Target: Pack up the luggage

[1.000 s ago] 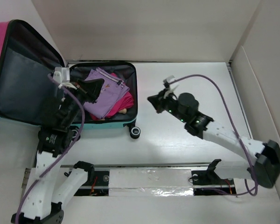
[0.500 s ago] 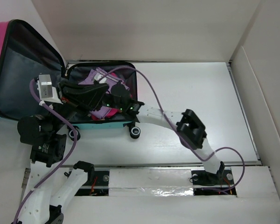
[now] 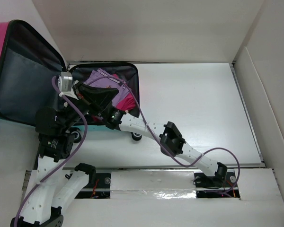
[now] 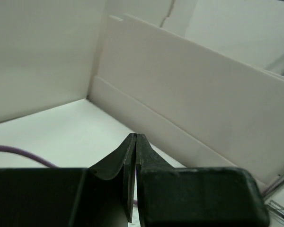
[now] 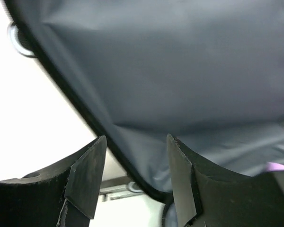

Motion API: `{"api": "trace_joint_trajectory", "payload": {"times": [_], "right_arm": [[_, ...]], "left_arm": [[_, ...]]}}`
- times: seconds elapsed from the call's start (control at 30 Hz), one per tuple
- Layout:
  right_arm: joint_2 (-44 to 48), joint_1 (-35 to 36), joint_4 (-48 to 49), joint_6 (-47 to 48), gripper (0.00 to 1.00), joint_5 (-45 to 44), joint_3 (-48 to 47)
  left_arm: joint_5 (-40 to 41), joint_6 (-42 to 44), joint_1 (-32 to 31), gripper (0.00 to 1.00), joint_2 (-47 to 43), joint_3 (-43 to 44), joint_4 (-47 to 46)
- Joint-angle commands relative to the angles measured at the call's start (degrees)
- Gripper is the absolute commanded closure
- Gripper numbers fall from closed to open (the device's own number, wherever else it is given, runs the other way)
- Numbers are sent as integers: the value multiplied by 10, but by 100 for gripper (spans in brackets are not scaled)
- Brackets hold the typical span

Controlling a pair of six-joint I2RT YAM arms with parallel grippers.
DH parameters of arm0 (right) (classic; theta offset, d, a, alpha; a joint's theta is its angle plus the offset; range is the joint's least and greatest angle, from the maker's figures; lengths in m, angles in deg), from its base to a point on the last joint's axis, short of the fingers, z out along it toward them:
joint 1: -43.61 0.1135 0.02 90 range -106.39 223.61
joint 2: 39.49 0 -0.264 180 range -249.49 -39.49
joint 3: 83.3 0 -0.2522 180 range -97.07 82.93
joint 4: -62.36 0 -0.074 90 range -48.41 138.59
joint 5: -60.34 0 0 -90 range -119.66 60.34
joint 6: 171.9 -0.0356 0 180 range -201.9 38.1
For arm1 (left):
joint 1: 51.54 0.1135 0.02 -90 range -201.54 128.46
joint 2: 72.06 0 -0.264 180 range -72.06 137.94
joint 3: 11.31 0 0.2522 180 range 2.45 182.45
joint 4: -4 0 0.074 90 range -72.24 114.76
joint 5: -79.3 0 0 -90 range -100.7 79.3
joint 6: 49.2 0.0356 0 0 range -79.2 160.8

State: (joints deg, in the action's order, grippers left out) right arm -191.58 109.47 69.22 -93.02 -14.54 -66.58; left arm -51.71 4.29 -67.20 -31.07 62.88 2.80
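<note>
White walls box in a white table [image 3: 194, 94]. The luggage [image 3: 23, 80] lies open at the table's left end, with a purple pouch [image 3: 109, 81] and magenta cloth [image 3: 131, 100] in its base. Over that base the left gripper [image 3: 116, 90] is pinched closed and empty. The right gripper [image 5: 135, 142] has its jaws parted, holding nothing, with the luggage's black rim just beyond them.

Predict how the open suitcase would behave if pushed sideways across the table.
The luggage lies open on its shell, wheel out to the side, so it would probably slide, not roll. The hard shell likely stays stiff, though the raised lid may swing. Holding a purple pouch and magenta cloth, it seems light.
</note>
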Motion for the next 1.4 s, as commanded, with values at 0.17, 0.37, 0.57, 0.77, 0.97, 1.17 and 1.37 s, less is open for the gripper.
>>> {"api": "trace_joint_trajectory", "payload": {"times": [0.17, 0.37, 0.57, 0.77, 0.97, 1.17, 1.37], "right_arm": [[271, -36, 210, 1, 50, -109, 502], [521, -94, 213, 57, 89, -98, 807], [728, -163, 120, 104, 88, -98, 949], [911, -295, 31, 89, 80, -83, 1068], [960, -411, 44, 43, 76, 13, 1106], [927, -423, 25, 43, 73, 52, 1088], [907, -403, 5, 58, 72, 81, 1069]], "left_arm": [[322, 130, -10, 81, -63, 32, 218], [613, 149, -10, 61, -96, -54, 286], [853, 93, -10, 45, -150, -136, 395], [934, 46, -10, 43, -124, -148, 436], [875, 7, 102, 31, 11, -124, 442], [763, 77, 264, 28, 60, -124, 392], [845, 72, 264, 23, 65, -124, 382]]}}
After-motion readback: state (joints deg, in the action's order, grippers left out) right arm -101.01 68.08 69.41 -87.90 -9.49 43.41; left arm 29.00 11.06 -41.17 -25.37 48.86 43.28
